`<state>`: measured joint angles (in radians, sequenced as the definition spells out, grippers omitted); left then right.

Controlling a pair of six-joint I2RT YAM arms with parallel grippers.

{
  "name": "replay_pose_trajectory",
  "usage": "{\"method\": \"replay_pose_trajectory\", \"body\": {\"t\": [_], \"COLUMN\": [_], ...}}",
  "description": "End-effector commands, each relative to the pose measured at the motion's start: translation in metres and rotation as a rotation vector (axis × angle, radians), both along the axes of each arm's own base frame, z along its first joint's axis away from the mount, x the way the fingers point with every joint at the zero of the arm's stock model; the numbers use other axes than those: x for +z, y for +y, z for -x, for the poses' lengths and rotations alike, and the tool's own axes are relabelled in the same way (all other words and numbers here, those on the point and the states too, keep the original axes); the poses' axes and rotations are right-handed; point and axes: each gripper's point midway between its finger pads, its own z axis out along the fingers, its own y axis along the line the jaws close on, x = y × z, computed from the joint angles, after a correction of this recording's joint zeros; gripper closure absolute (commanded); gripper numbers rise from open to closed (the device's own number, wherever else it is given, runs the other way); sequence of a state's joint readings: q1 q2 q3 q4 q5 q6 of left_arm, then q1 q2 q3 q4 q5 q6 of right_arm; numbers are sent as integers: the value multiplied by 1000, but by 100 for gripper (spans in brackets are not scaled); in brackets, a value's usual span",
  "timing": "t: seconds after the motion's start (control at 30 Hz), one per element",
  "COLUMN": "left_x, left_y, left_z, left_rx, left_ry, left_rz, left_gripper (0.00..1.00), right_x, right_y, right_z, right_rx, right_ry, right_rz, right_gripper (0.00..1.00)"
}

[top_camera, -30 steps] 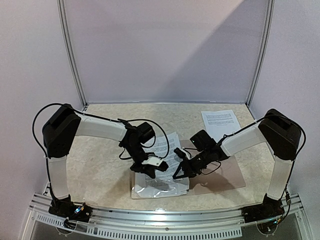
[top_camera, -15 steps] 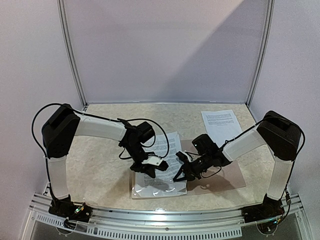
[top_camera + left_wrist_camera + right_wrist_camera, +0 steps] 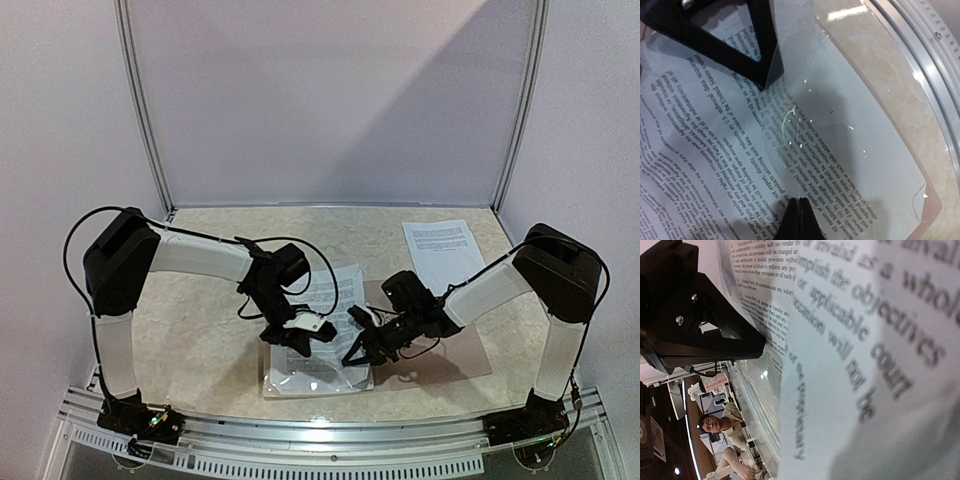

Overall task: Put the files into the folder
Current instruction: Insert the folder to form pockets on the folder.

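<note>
A: Where do things stand?
B: Folder point(image 3: 458, 348) at the tabletop's front edge. The left gripper point(image 3: 316, 328) is pinched on its clear sleeve point(image 3: 875, 165), and the right gripper point(image 3: 357, 352) is clamped on a sheet point(image 3: 840, 300).
A: Advice?
B: Lift the sleeve's mouth and feed the sheet in flat.

The top view is soft and even. A diagonal shadow crosses the back wall point(image 3: 330, 100), brighter at upper left, and faint shadows lie on the surface point(image 3: 200, 340) near its front edge. The left wrist view is dimmer, with glare specks on the sleeve point(image 3: 880, 150). In the right wrist view the files point(image 3: 855, 340) blur up close.
</note>
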<state>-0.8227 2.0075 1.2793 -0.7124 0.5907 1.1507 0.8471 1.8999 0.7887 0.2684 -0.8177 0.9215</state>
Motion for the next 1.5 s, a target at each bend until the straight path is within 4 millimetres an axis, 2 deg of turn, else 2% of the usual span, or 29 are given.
{"method": "replay_pose_trajectory", "body": {"t": [0.0,0.3,0.73,0.8,0.93,1.13,1.27,1.33,1.47], "left_x": [9,10,8,7,5,1,-2,-3,-4], "left_y": [-1,-2,-5,-3,3,7,8,10,10], "left_z": [-3,-3,-2,-2,-2,-3,-4,-4,-4], "left_rx": [-2,3,-3,-6,-6,-9,-9,-11,-12], "left_ry": [-21,-14,-3,-8,-11,-13,-20,-17,0], "left_rz": [26,31,38,31,14,-6,-15,-24,-42], "left_gripper": [100,100,100,100,100,100,100,100,100], "right_x": [-10,-4,-14,-16,-6,4,17,34,66], "right_y": [-8,-2,-2,-6,-12,-42,-67,-77,-114], "right_z": [20,16,12,9,-6,-27,-44,-57,-99], "right_rx": [99,152,149,140,129,73,27,-4,-137], "right_ry": [26,-14,-9,-18,-102,-169,-227,-281,-372], "right_rz": [47,42,76,118,202,393,522,548,593], "right_gripper": [100,100,99,91,68,46,38,36,33]}}
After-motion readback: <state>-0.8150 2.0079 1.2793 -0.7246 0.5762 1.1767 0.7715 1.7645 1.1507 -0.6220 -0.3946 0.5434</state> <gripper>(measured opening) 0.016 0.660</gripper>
